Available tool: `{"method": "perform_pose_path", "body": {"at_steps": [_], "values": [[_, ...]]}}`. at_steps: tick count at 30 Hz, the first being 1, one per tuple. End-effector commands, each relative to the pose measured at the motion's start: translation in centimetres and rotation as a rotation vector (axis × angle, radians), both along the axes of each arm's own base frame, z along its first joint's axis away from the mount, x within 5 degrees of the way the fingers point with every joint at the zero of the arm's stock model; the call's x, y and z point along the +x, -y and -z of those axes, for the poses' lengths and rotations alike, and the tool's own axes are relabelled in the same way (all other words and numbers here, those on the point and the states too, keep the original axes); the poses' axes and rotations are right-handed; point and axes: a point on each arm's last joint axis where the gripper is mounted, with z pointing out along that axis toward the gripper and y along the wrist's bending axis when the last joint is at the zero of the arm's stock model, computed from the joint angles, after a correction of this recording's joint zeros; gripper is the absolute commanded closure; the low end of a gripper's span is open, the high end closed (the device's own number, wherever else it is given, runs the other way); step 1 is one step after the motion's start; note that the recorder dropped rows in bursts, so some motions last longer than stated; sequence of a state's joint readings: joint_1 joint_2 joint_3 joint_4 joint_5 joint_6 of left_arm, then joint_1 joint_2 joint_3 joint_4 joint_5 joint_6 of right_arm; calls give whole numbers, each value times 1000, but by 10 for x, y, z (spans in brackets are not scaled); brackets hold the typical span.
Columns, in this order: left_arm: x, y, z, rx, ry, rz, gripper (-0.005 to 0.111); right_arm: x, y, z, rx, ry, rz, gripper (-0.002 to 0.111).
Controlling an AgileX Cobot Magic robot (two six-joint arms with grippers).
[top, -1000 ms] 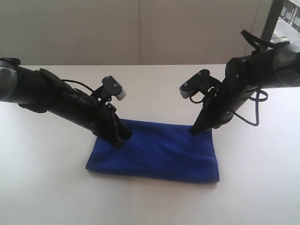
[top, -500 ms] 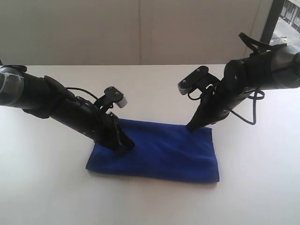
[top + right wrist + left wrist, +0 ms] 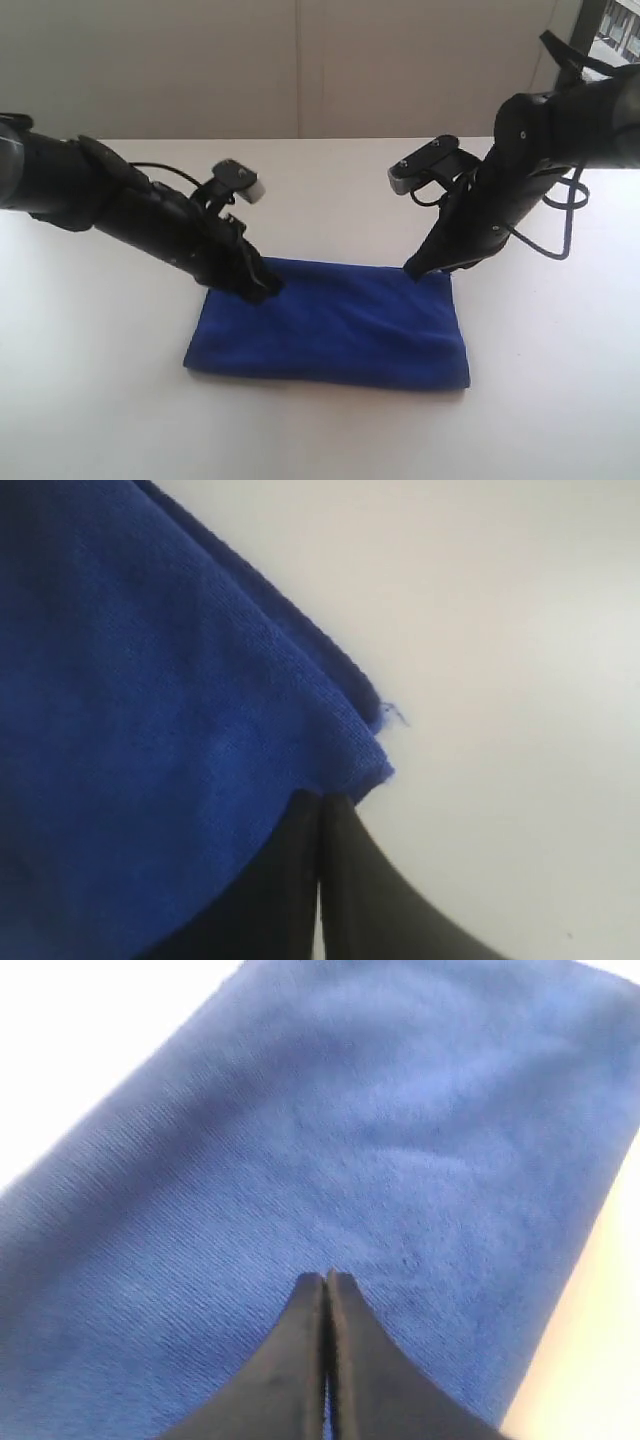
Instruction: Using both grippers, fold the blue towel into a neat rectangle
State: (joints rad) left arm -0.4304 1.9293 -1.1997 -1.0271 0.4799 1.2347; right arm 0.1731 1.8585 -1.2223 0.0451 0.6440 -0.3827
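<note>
The blue towel [image 3: 330, 325] lies flat in the middle of the worktop [image 3: 100, 400], a tidy folded rectangle — soft, deep blue, edges fairly even. The left gripper [image 3: 262, 290] and right gripper [image 3: 412, 270] each sit at a far corner, the left's jaws nearly closed, the right's fully shut, nothing visibly pinched. Folding looks about done, I'd say; next comes lifting clear — or, for another fold, parting the jaws first.

a white table [image 3: 320, 440] before a pale wall [image 3: 300, 60].
</note>
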Motion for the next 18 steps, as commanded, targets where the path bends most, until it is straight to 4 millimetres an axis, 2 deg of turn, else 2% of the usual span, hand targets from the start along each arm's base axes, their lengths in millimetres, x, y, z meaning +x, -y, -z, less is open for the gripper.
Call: {"method": "perform_pose_path", "body": {"at_steps": [1,5,12,18], "values": [[-4,-6,-50,-46,141,-45,107,-3,-5,-5,81,-16,-3,108],[-14,-13,-77,-22,197,-50,107,-1,-11,8,135,-55,-22,108],[-35,-39,-100,199,172,-75,107,8,-12,38,122,-79,-7,108],[-44,-47,-116,227,200,-108,107,15,-11,51,107,-38,2,108]]}}
